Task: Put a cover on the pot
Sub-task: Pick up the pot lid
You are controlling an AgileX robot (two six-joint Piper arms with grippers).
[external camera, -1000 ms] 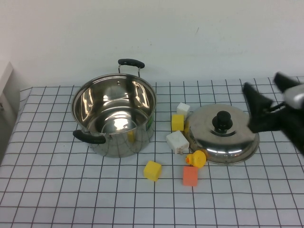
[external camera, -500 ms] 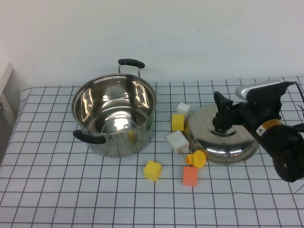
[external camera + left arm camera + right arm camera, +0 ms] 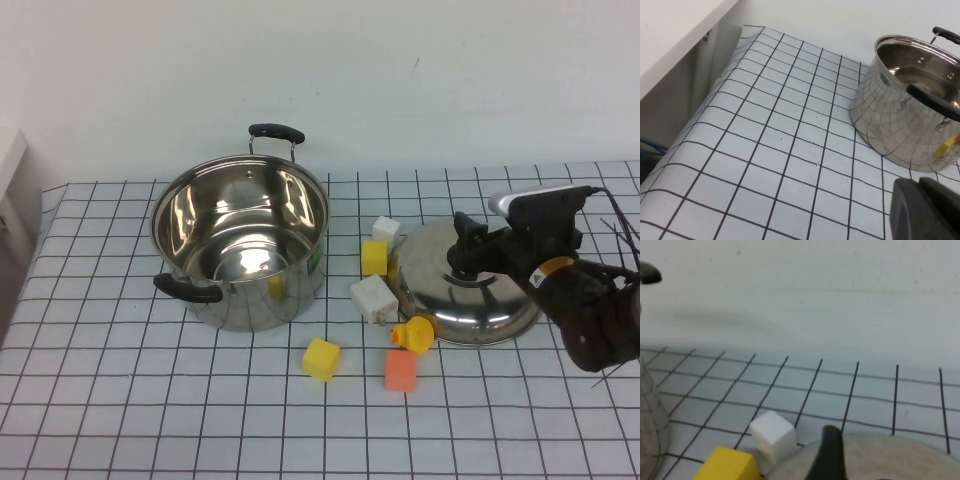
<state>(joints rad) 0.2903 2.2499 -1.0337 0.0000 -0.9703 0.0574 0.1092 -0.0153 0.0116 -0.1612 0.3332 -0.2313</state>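
Since a second ago your right gripper [image 3: 466, 243] has swung in from the table's right edge and come down over the lid's top; in the last half second it has barely shifted.

Largest first: the table [image 3: 120, 420] with its checked cloth carries everything. The pot [image 3: 241, 243] stands upright and uncovered on the left half, one black handle toward the wall, the other toward you. The lid [image 3: 450, 295] lies dome-up on the right half, well apart from the pot. Your right arm covers the lid's right side, and its black knob is hidden among the black finger parts, so you cannot tell whether the jaws are apart or clamped on the knob. The right wrist view shows only one dark finger [image 3: 829, 455] against the lid's rim [image 3: 900, 460].

Small pieces sit between pot and lid: two white blocks [image 3: 374, 298], two yellow ones [image 3: 321, 359], an orange block [image 3: 400, 371] and a duck-like toy [image 3: 414, 334] touching the lid's near rim.

Your left gripper [image 3: 925, 210] is outside the high view; its wrist view shows only a dark corner of it beside the pot, jaws unreadable.
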